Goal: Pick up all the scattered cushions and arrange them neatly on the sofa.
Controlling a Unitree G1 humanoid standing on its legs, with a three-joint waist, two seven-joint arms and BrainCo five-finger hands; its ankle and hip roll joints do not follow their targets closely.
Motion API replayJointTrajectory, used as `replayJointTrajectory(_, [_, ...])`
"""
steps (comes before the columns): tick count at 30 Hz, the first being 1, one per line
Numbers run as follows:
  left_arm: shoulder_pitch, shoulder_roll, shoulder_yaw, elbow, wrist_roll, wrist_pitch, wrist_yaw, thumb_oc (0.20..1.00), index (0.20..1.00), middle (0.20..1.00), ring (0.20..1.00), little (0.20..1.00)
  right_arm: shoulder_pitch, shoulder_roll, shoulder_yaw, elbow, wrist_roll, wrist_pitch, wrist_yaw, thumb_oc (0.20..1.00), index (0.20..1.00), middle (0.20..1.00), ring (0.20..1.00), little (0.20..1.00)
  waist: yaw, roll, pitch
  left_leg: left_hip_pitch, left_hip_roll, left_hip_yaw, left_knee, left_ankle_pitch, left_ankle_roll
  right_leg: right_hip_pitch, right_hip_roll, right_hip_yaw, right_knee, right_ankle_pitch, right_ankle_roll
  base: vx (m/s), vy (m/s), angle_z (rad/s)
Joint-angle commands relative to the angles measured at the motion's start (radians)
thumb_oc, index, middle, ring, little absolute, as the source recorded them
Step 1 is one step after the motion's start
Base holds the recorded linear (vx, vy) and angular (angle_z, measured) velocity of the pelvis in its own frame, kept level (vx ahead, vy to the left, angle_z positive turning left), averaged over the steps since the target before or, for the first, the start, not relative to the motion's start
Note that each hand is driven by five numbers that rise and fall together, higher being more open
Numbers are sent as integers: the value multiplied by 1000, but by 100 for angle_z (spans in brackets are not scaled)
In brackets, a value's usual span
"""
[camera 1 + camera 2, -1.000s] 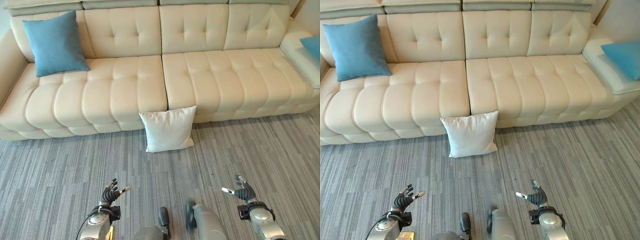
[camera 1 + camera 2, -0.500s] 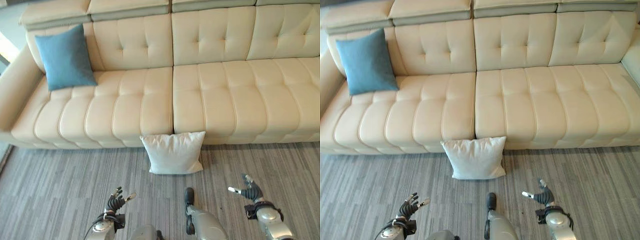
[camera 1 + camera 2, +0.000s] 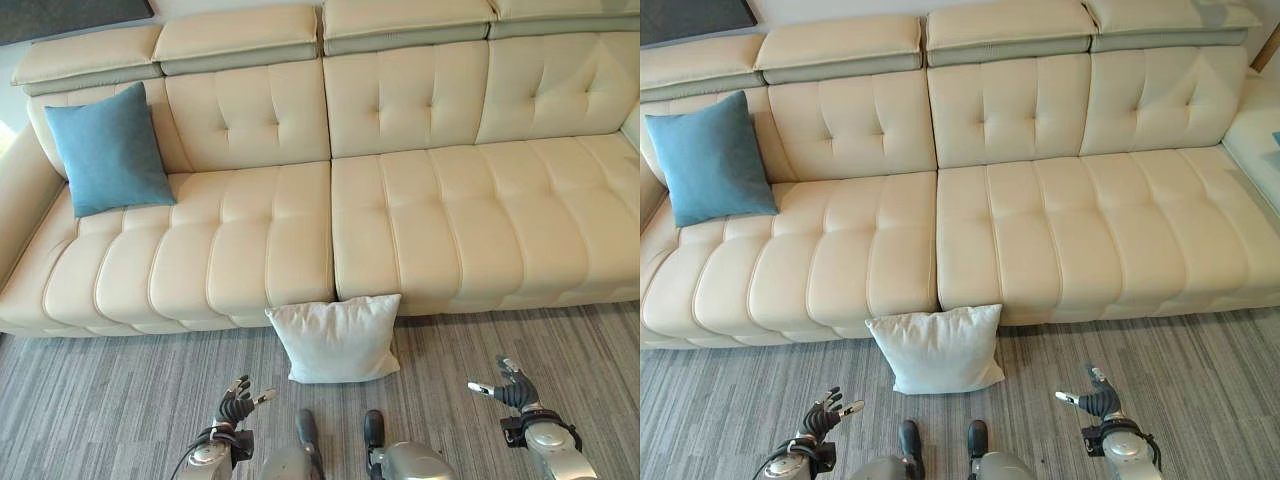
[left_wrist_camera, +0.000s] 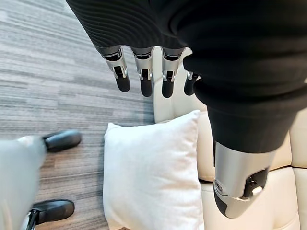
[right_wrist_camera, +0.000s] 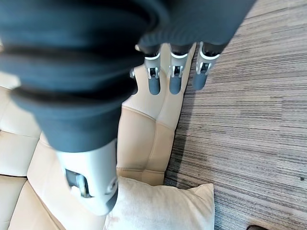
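White cushion (image 3: 337, 338) is the one you are after: it stands on its lower edge on the grey striped carpet (image 3: 100, 410), leaning back against the front of the cream leather sofa (image 3: 400, 230), right below the seam where the two seat sections meet. Its top edge touches the sofa's front, with one upper corner poking up just over the seat's lower roll.

You also have a blue cushion (image 3: 108, 149) already on the sofa, propped upright against the backrest at the sofa's left end, beside the armrest. At the sofa's far right a sliver of a second blue cushion (image 3: 1276, 138) shows on the side section.

Your left hand (image 3: 237, 402) hangs above the carpet in front of the sofa, to the left of the white cushion and apart from it. In its wrist view its fingers (image 4: 144, 79) are straight and spread with the thumb held wide, and nothing is in its grasp; the white cushion lies past the fingertips.

Your right hand (image 3: 508, 388) hangs over the carpet on the other side of the white cushion, farther from it than the left. Its fingers (image 5: 173, 76) are likewise extended and relaxed, thumb apart, holding nothing, with the sofa's front beyond them.
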Motion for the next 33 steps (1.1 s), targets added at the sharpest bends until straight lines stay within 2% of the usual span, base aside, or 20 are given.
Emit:
replayJointTrajectory(1, [-17, 85, -13, -50, 67, -28, 10, 1000, 1000, 1000, 1000, 1000, -38, -27, 1, -14, -40, -9, 1, 1000, 1000, 1000, 1000, 1000, 38, -37, -11, -44, -48, 24, 142, -129, -10, -49, -104, 51, 171, -147, 118, 44, 82, -4])
replayJointTrajectory(5, [-73, 128, -5, -72, 62, -37, 40, 1000, 1000, 1000, 1000, 1000, -102, -32, 24, 9, -35, -10, -12, 1000, 1000, 1000, 1000, 1000, 49, -42, 21, -107, -50, 32, 169, -141, 2, -148, -115, 60, 250, -156, 123, -84, 46, -14])
replayJointTrajectory(7, [-154, 159, -4, -66, 24, -57, 83, 1000, 1000, 1000, 1000, 1000, -195, -28, 41, 79, 7, -15, -41, 1000, 1000, 1000, 1000, 1000, 57, -44, 66, -208, -46, 39, 221, -150, 10, -280, -129, 67, 337, -156, 123, -190, 18, -1])
replayJointTrajectory(9, [-223, 179, -8, -49, -12, -74, 115, 1000, 1000, 1000, 1000, 1000, -260, -34, 48, 130, 41, -20, -67, 1000, 1000, 1000, 1000, 1000, 58, -49, 91, -290, -41, 45, 266, -156, 15, -365, -140, 68, 389, -157, 120, -146, -35, -9])
replayJointTrajectory(10, [-223, 179, -8, -49, -12, -74, 115, 1000, 1000, 1000, 1000, 1000, -260, -34, 48, 130, 41, -20, -67, 1000, 1000, 1000, 1000, 1000, 58, -49, 90, -290, -41, 45, 266, -156, 15, -366, -140, 68, 389, -157, 120, -19, -45, 3])
replayJointTrajectory(11, [-255, 187, -13, -44, -31, -82, 133, 1000, 1000, 1000, 1000, 1000, -288, -38, 47, 150, 65, -22, -81, 1000, 1000, 1000, 1000, 1000, 55, -48, 103, -325, -39, 38, 298, -186, 11, -404, -149, 74, 426, -183, 126, -29, -48, 15])
replayJointTrajectory(12, [-328, 204, -23, -10, -58, -101, 166, 1000, 1000, 1000, 1000, 1000, -357, -50, 42, 196, 119, -30, -111, 1000, 1000, 1000, 1000, 1000, 51, -45, 114, -408, -33, 48, 341, -192, 11, -492, -157, 80, 471, -189, 122, -82, -73, 15])
replayJointTrajectory(16, [-511, 231, -49, 65, -144, -134, 221, 1000, 1000, 1000, 1000, 1000, -558, -74, 42, 296, 250, -53, -179, 1000, 1000, 1000, 1000, 1000, 44, -31, 155, -614, -2, 57, 464, -211, 17, -709, -167, 87, 592, -212, 113, -145, -67, 8])
replayJointTrajectory(18, [-586, 241, -71, 92, -159, -135, 234, 1000, 1000, 1000, 1000, 1000, -654, -86, 53, 327, 290, -61, -206, 1000, 1000, 1000, 1000, 1000, 41, -26, 169, -725, 11, 54, 535, -217, 19, -813, -167, 97, 649, -221, 107, -107, -72, 5])
replayJointTrajectory(24, [-819, 275, -164, 153, -175, -127, 258, 1000, 1000, 1000, 1000, 1000, -968, -112, 165, 354, 354, -77, -259, 1000, 1000, 1000, 1000, 1000, 38, 3, 169, -1044, 36, 33, 735, -259, 33, -1139, -163, 141, 844, -265, 88, -24, -51, -5])
replayJointTrajectory(28, [-960, 275, -231, 200, -160, -116, 266, 1000, 1000, 1000, 1000, 1000, -1123, -89, 246, 368, 362, -85, -282, 1000, 1000, 1000, 1000, 1000, 44, 17, 169, -1152, 34, 30, 810, -277, 38, -1255, -160, 156, 930, -289, 80, 13, -45, 3])
replayJointTrajectory(29, [-1057, 262, -291, 232, -148, -106, 266, 1000, 1000, 1000, 1000, 1000, -1222, -59, 290, 389, 385, -86, -300, 1000, 1000, 1000, 1000, 1000, 49, 27, 168, -1204, 24, 27, 852, -281, 38, -1310, -158, 162, 982, -305, 73, 26, -50, 4])
replayJointTrajectory(31, [-1095, 259, -310, 241, -145, -103, 267, 1000, 1000, 1000, 1000, 1000, -1257, -44, 303, 396, 393, -90, -309, 1000, 1000, 1000, 1000, 1000, 50, 31, 168, -1227, 21, 24, 871, -283, 38, -1334, -159, 165, 1004, -310, 72, 27, -47, 10])
replayJointTrajectory(32, [-1188, 235, -364, 261, -131, -98, 272, 1000, 1000, 1000, 1000, 1000, -1329, 12, 336, 403, 414, -97, -319, 1000, 1000, 1000, 1000, 1000, 58, 42, 161, -1260, 14, 22, 898, -288, 39, -1371, -158, 167, 1040, -323, 64, 33, -38, 12])
replayJointTrajectory(33, [-1208, 226, -370, 264, -130, -100, 272, 1000, 1000, 1000, 1000, 1000, -1350, 24, 345, 405, 416, -96, -319, 1000, 1000, 1000, 1000, 1000, 62, 45, 157, -1268, 11, 18, 902, -289, 39, -1382, -158, 169, 1051, -326, 63, 29, -61, 9])
